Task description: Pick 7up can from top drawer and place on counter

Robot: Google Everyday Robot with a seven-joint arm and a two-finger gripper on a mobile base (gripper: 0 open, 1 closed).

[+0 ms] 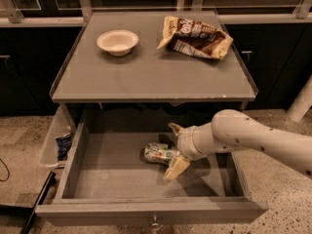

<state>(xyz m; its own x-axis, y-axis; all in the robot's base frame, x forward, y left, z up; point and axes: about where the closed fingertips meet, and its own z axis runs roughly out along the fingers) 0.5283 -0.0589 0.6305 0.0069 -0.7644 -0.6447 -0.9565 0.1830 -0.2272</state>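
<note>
Grey top drawer [107,172] stands open with the 7up can [157,153] lying on its side mid-floor, not yet lifted. The gripper [174,149] sits at the can's 3 o'clock end, fingers spread, 1 on each side, unclamped. Grasping, lifting and placing on the counter [146,77] are all left. I can read no lettering on the can's green-white label.

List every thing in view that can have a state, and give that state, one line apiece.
top drawer: pulled open
7up can: lying on its side on the drawer floor
tool: open, down in the drawer, one finger on either side of the can's end
bowl: upright on the counter, looks empty
snack bag: lying crumpled on the counter
</note>
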